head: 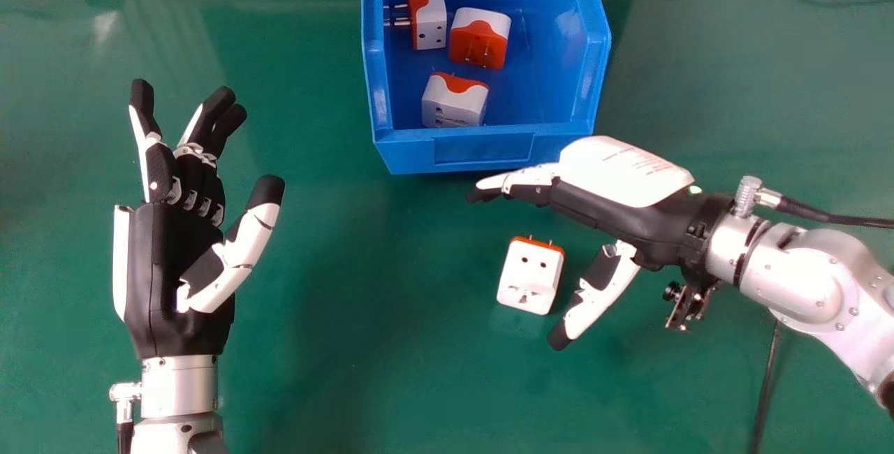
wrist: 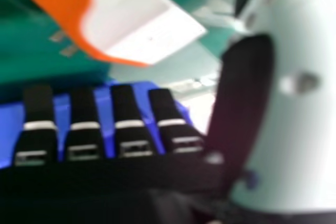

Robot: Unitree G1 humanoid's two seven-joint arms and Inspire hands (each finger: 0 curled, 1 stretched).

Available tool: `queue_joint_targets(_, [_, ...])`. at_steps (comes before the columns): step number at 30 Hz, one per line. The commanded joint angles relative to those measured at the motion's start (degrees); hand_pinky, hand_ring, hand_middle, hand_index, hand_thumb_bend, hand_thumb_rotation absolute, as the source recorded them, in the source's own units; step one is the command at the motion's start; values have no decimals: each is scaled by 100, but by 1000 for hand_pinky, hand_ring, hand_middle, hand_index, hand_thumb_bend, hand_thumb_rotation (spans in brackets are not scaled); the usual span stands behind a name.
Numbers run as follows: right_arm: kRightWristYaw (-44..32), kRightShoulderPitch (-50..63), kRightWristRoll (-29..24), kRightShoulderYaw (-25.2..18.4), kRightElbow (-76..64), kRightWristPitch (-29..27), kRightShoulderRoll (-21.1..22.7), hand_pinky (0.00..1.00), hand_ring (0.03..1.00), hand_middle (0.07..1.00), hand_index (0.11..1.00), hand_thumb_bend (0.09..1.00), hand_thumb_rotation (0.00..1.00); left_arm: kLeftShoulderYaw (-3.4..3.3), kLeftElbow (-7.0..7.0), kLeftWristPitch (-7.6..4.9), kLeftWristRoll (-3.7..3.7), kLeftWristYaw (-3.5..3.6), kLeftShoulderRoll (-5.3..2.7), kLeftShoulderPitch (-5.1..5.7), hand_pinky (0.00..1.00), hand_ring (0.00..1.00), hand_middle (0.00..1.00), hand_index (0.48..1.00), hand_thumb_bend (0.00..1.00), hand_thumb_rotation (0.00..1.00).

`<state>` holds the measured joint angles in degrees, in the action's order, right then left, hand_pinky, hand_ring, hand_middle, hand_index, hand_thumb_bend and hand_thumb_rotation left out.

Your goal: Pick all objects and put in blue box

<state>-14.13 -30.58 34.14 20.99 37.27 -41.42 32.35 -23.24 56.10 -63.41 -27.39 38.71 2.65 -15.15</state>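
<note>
The last loose plug adapter (head: 530, 276) sits on the table (head: 391, 342) just left of the right hand (head: 614, 188), the nearer one, between its wide-spread thumb and straight fingers, prongs pointing far toward the blue box (head: 483, 149).

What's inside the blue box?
Three orange-and-white adapters lie on the floor of the blue box, none stacked on another. The floor directly beneath them is covered, as is the strip hidden by its near wall.

Small print (head: 648, 161) — apparently illegible, on right hand (head: 614, 178)
</note>
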Motion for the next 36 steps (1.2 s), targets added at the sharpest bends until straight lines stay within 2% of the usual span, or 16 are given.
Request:
queue_joint_targets(1, [-33, -47, 66, 31, -160, 45, 138, 737, 835, 855, 856, 1000, 256, 21, -99, -22, -11, 36, 30, 37, 1000, 897, 891, 490, 486, 100])
queue_joint_targets(5, [-64, -93, 273, 108, -258, 128, 183, 740, 838, 858, 854, 1000, 233, 24, -145, -10, -8, 22, 16, 57, 1000, 906, 894, 490, 486, 99])
queue_joint_targets(13, [-66, -175, 506, 237, -196, 198, 185, 727, 827, 853, 844, 1000, 189, 13, -119, 16, -78, 103, 19, 26, 1000, 910, 894, 490, 486, 99])
queue_joint_targets(16, [44, -196, 570, 306, -74, 171, 128, 712, 812, 851, 845, 1000, 180, 9, -89, 8, -75, 106, 24, 3, 1000, 910, 894, 490, 486, 99])
queue_joint_targets(21, [145, -341, 567, 393, 259, 123, -35, 699, 803, 852, 854, 1000, 181, 22, -133, 2, -36, 74, 32, -8, 1000, 910, 893, 490, 485, 99])
queue_joint_targets(27, [328, -500, 606, 440, 455, 43, -101, 687, 808, 870, 887, 1000, 187, 8, -140, 43, -72, 122, 82, -12, 1000, 909, 892, 490, 485, 98])
queue_joint_targets(31, [483, -618, 694, 512, 621, -26, -146, 684, 811, 878, 899, 1000, 188, 22, -123, 6, -18, 83, 63, -17, 1000, 908, 891, 490, 485, 98])
queue_joint_targets(36, [598, -791, 753, 621, 894, -41, -190, 683, 821, 894, 921, 1000, 193, 26, -152, 32, -39, 107, 79, -10, 1000, 906, 889, 491, 484, 98])
